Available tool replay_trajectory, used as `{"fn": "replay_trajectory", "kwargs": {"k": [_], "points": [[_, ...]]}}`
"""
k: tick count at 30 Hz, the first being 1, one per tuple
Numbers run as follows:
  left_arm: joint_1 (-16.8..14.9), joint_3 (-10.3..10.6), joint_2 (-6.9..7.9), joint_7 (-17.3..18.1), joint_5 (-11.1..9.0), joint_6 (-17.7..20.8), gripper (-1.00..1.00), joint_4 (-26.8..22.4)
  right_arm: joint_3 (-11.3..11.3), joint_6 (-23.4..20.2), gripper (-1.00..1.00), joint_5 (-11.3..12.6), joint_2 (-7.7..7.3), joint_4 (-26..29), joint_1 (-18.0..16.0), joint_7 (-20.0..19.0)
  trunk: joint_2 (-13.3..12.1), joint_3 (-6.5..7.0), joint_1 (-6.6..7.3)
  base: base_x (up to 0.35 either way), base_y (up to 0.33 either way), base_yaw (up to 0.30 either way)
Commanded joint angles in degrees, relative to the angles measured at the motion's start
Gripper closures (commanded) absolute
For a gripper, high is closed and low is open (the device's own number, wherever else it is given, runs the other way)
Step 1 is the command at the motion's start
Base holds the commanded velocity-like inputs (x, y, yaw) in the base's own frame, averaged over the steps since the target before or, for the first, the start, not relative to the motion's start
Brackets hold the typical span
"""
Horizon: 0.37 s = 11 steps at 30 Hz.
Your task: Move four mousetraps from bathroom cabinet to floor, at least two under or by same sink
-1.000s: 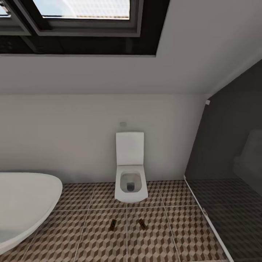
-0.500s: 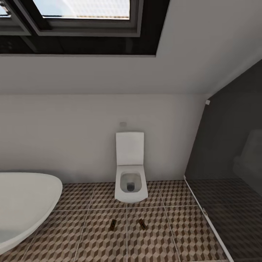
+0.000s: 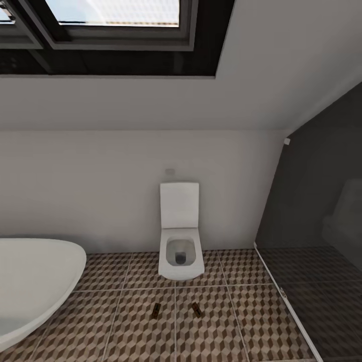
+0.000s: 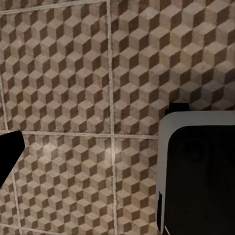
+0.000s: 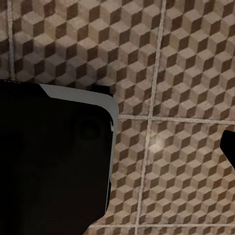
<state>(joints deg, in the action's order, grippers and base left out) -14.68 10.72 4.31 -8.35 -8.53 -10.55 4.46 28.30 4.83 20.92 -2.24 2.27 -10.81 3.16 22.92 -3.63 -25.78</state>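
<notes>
Two mousetraps lie flat on the bathroom floor in front of a toilet: one small dark brown board to the left, the other to the right, about a tile's width apart. The cabinet and the sink are out of view. In the left wrist view a single dark fingertip hangs over the cube-patterned tiles, beside a dark, grey-rimmed part of my own body. The right wrist view has a dark fingertip over the same tiles. Nothing is seen held.
A white wall-hung toilet with its lid up stands at the back wall. A white bathtub fills the near left. A dark glass shower screen closes off the right. A sloped ceiling with a window is overhead.
</notes>
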Motion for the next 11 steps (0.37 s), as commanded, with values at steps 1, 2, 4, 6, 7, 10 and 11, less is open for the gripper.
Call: {"fn": "replay_trajectory", "kwargs": {"k": [1, 2, 4, 6, 7, 10, 11], "points": [[0.00, 0.00, 0.00, 0.00, 0.00, 0.00, -1.00, 0.00, 0.00, 0.00, -1.00, 0.00, 0.01, 0.00, 0.00, 0.00, 0.00, 0.00, 0.00, 0.000, 0.000, 0.000], [0.00, 0.00, 0.00, 0.00, 0.00, 0.00, -1.00, 0.01, 0.00, 0.00, -1.00, 0.00, 0.02, 0.01, 0.00, 0.00, 0.00, 0.00, 0.00, 0.000, 0.000, 0.000], [0.00, 0.00, 0.00, 0.00, 0.00, 0.00, -1.00, 0.01, 0.00, 0.00, -1.00, 0.00, 0.03, 0.01, 0.00, 0.00, 0.00, 0.00, 0.00, 0.000, 0.000, 0.000], [0.00, 0.00, 0.00, 0.00, 0.00, 0.00, -1.00, -0.04, 0.00, 0.00, -1.00, 0.00, 0.04, 0.01, 0.00, 0.00, 0.00, 0.00, 0.00, 0.000, 0.000, 0.000], [0.00, 0.00, 0.00, 0.00, 0.00, 0.00, -1.00, -0.04, 0.00, 0.00, -1.00, 0.00, 0.04, 0.01, 0.00, 0.00, 0.00, 0.00, 0.00, 0.000, 0.000, 0.000], [0.00, 0.00, 0.00, 0.00, 0.00, 0.00, -1.00, -0.02, 0.00, 0.00, -1.00, 0.00, 0.04, 0.01, 0.00, 0.00, 0.00, 0.00, 0.00, 0.000, 0.000, 0.000], [0.00, 0.00, 0.00, 0.00, 0.00, 0.00, -1.00, -0.02, 0.00, 0.00, -1.00, 0.00, 0.05, 0.01, 0.00, 0.00, 0.00, 0.00, 0.00, 0.000, 0.000, 0.000]]}}
